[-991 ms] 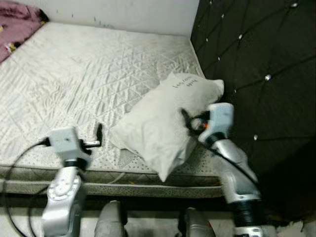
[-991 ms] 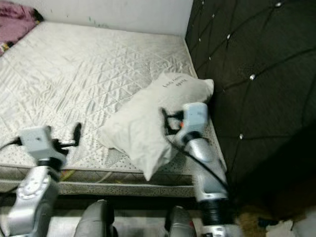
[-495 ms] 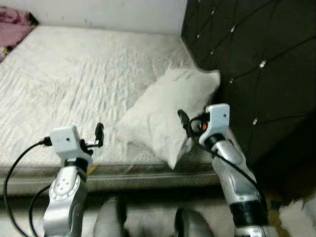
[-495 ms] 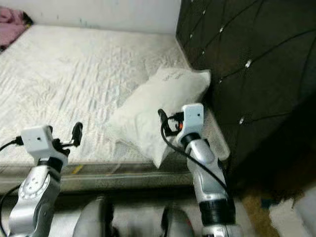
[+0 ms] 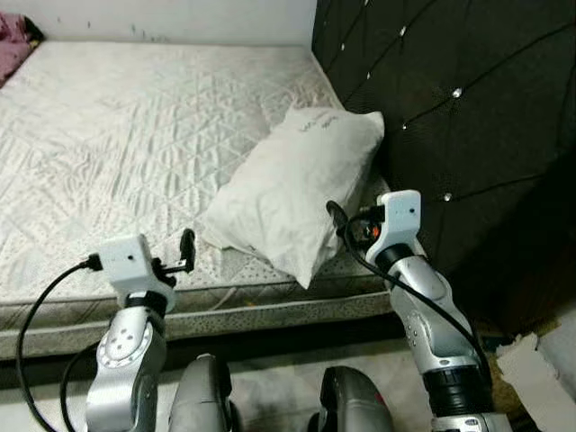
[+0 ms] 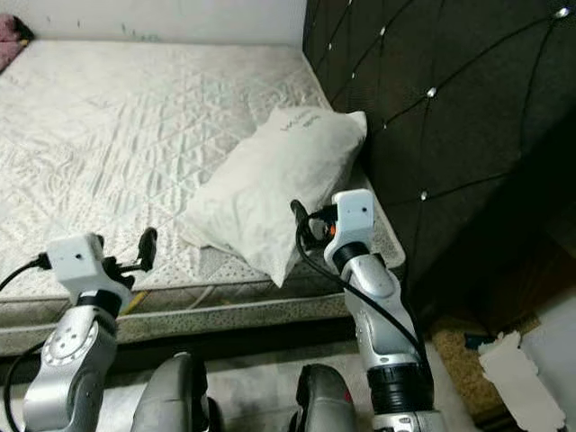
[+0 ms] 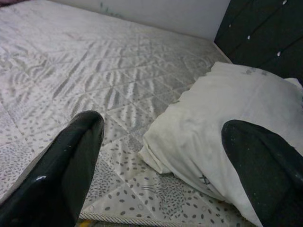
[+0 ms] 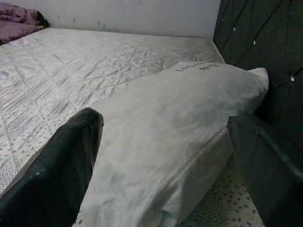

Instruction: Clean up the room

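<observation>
A white pillow (image 5: 292, 193) with handwriting near one end lies slanted on the quilted mattress (image 5: 117, 117), its far end against the dark tufted headboard (image 5: 450, 90). My right gripper (image 5: 337, 220) hovers open at the pillow's near right side, and the pillow (image 8: 180, 109) spans the gap between its fingers in the right wrist view. My left gripper (image 5: 186, 247) is open above the mattress's front edge, a short way left of the pillow's near corner (image 7: 156, 151).
A pink blanket (image 5: 13, 31) is bunched at the mattress's far left corner. The headboard forms a wall to the right. White crumpled paper (image 5: 531, 360) lies on the floor at the lower right. The mattress edge (image 5: 270, 310) runs just ahead of my legs.
The camera has swung and the whole scene has shifted, with more floor at the right now visible. Both grippers have moved a little and sit slightly lower and the pillow lies as before.
</observation>
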Motion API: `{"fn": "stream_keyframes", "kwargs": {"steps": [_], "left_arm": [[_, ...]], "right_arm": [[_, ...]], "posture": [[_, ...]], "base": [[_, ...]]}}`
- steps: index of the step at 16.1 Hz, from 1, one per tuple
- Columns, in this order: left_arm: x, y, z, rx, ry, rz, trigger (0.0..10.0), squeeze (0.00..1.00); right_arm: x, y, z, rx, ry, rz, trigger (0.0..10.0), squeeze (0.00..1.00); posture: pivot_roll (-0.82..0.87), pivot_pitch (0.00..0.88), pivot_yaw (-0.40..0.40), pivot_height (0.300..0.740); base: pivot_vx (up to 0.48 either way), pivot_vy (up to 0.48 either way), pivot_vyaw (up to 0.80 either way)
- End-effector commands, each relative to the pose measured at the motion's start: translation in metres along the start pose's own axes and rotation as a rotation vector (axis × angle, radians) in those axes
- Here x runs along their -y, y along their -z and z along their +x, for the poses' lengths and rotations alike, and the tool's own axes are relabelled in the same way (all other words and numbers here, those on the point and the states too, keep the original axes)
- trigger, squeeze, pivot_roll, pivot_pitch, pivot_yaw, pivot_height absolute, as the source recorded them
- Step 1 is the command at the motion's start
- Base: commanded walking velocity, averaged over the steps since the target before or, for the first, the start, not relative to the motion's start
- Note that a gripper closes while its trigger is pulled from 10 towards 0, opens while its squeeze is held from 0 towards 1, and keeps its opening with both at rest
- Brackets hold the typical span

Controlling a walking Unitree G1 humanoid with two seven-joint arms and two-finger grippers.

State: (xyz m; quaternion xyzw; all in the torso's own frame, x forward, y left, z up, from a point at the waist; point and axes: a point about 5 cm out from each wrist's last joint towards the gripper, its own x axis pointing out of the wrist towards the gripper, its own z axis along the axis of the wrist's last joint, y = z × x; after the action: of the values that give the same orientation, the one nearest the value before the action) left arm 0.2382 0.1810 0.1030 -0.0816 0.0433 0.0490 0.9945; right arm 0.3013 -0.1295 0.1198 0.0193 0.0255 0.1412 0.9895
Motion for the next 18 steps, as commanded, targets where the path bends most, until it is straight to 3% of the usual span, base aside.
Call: {"fn": "stream_keyframes", "kwargs": {"steps": [1, 5, 11, 18], "left_arm": [[0.002, -0.0034, -0.001, 0.006, 0.003, -0.001, 10.0, 0.0], [0.0013, -0.0037, -0.0022, 0.0, -0.001, -0.003, 10.0, 0.0], [-0.0013, -0.0056, -0.002, 0.003, -0.022, 0.0, 10.0, 0.0], [-0.0048, -0.008, 0.0018, 0.015, -0.044, -0.033, 10.0, 0.0]], "right_arm": [[0.0018, -0.0045, -0.0002, 0.01, -0.001, -0.01, 10.0, 0.0], [0.0003, -0.005, -0.0004, 0.007, -0.009, 0.002, 10.0, 0.0], [-0.0014, -0.0039, 0.0001, -0.005, -0.017, 0.011, 10.0, 0.0], [-0.0013, -0.0037, 0.0023, -0.009, -0.018, 0.006, 10.0, 0.0]], "posture": [[-0.07, 0.048, -0.059, 0.656], [-0.07, 0.065, -0.058, 0.656], [-0.07, 0.075, -0.055, 0.596], [-0.07, 0.062, -0.055, 0.596]], "base": [[0.0, 0.0, 0.0], [0.0, 0.0, 0.0], [0.0, 0.0, 0.0], [0.0, 0.0, 0.0]]}}
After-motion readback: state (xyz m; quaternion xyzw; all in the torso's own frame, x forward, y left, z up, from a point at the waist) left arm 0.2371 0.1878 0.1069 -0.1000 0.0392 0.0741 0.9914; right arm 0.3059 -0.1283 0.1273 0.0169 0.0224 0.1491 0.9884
